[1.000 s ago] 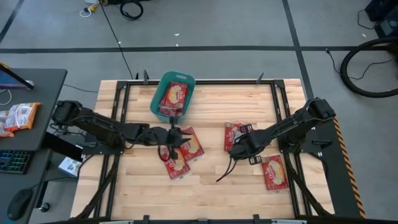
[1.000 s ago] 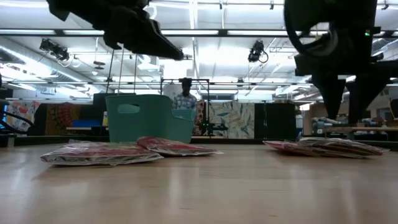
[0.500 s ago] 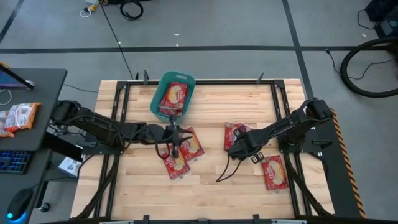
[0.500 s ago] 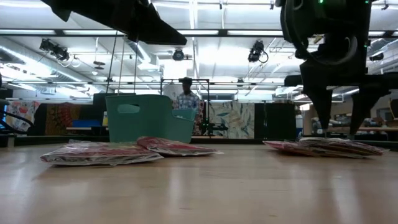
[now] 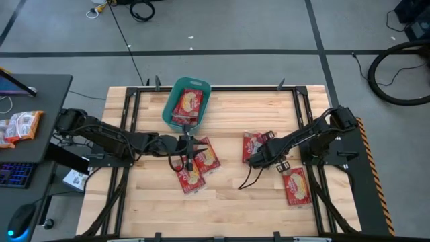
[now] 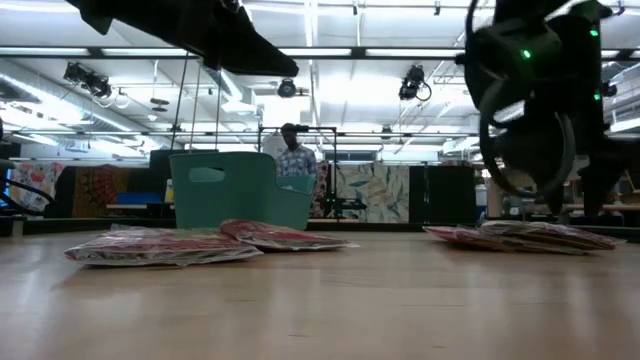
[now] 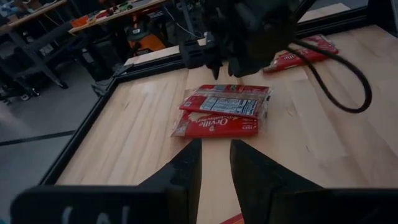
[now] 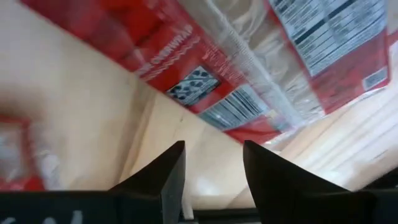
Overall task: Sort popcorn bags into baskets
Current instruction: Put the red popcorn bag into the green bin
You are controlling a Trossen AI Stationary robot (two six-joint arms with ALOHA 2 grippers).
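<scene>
The teal basket [image 5: 201, 85] stands at the table's far middle with red popcorn bags [image 5: 187, 105] inside. Two bags [image 5: 207, 156] [image 5: 190, 179] lie flat left of centre, with my left gripper [image 5: 191, 151] hovering mostly closed above them. In the left wrist view its fingers [image 7: 216, 155] point across at the stacked pair of bags [image 7: 224, 111]. That pair [image 5: 254, 142] lies right of centre. My right gripper [image 5: 253, 160] is low at its near edge, open, the bags' printed backs [image 8: 249, 62] close ahead of the fingers [image 8: 214, 162]. Another bag [image 5: 296, 185] lies at the near right.
A black cable [image 5: 245, 181] loops from my right arm onto the table. Orange-and-white packets [image 5: 20, 126] sit on the side desk left of the table. A dark metal frame [image 5: 299, 101] borders the tabletop. A person [image 6: 292, 155] stands far behind the basket [image 6: 240, 190].
My right gripper has come down toward the stacked pair of bags right of centre and turned slightly as it dropped. The bags have stayed where they were.
</scene>
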